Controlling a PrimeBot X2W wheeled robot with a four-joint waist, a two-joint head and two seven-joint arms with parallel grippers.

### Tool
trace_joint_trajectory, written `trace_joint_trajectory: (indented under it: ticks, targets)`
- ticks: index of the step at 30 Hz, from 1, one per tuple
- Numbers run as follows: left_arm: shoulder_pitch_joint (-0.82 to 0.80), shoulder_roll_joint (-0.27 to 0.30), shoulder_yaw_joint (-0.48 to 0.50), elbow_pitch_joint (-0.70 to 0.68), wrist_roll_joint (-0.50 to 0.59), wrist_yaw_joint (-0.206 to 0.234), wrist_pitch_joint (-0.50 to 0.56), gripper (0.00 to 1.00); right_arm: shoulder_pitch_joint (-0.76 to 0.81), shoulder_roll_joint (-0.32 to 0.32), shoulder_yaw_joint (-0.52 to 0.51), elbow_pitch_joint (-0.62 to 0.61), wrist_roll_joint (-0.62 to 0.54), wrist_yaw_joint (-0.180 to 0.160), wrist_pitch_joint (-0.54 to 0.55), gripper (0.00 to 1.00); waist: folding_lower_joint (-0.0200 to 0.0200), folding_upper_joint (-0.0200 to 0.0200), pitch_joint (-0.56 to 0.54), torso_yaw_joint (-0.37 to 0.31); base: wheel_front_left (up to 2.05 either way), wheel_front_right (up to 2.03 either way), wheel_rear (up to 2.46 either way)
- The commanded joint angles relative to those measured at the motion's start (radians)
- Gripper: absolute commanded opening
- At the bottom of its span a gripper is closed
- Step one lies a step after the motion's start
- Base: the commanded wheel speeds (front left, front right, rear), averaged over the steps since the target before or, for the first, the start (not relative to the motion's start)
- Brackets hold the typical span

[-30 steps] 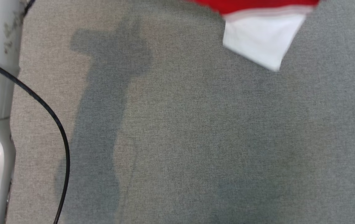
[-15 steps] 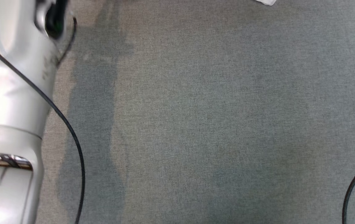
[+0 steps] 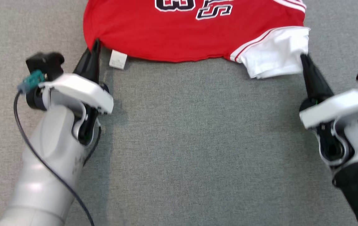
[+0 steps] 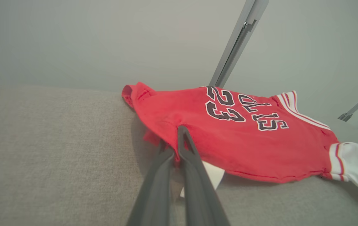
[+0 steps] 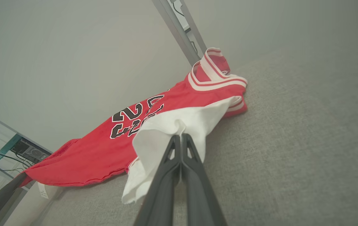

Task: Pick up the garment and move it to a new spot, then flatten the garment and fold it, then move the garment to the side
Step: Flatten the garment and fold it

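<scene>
Garment (image 3: 191,34) is a red jersey with a dark number print. It lies print-up on the grey fabric surface (image 3: 197,141), at the far side of the head view and centred between my two arms.

Left claw (image 3: 95,47) is clamped on the red hem at the near left corner, just beside the small white label (image 3: 118,59) that hangs from that hem. Right claw (image 3: 302,58) is pinched closed on the white sleeve (image 3: 276,53) at the near right. In both wrist views the cloth bunches up at the fingertips, so the near edge is raised a bit while the rest rests on the surface.

Progress, as I judge it:
- Two-point grip is made, so I'm in the pick-up-and-move step or at the start of flattening; I can't tell which.
- Body looks roughly spread, but the sleeve is crumpled and the hem wavy, so it isn't flat yet.
- No fold is made.
- The final move to the side is not done.

Most of the task is left.

Containers: no bin, box or basket that I can make out. The garment sits straight on the surface, with nothing in it or on it.
</scene>
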Motion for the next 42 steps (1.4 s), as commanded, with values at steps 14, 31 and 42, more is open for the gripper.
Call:
trace_joint_trajectory:
  ticks: [14, 31, 42]
  targets:
    - [0.710, 0.184, 0.044, -0.795, 0.020, 0.176, 0.168, 0.00, 0.696, -0.041, -0.219, -0.528, -0.015, 0.000, 0.114, 0.00, -0.0001, 0.0000, -0.217, -0.038, 0.00, 0.00, 0.00]
    - [1.156, 0.325, 0.102, -1.440, 0.056, 0.450, 0.466, 0.00, 1.117, 0.184, -0.574, -1.022, -0.306, 0.000, 0.686, 0.00, -0.0001, 0.0000, -0.295, -0.043, 0.00, 0.00, 0.00]
    - [1.148, 0.342, 0.084, -1.499, 0.051, 0.460, 0.528, 0.00, 1.056, 0.262, -0.633, -1.135, -0.379, 0.000, 0.797, 0.00, -0.0001, 0.0000, -0.231, -0.031, 0.00, 0.00, 0.00]
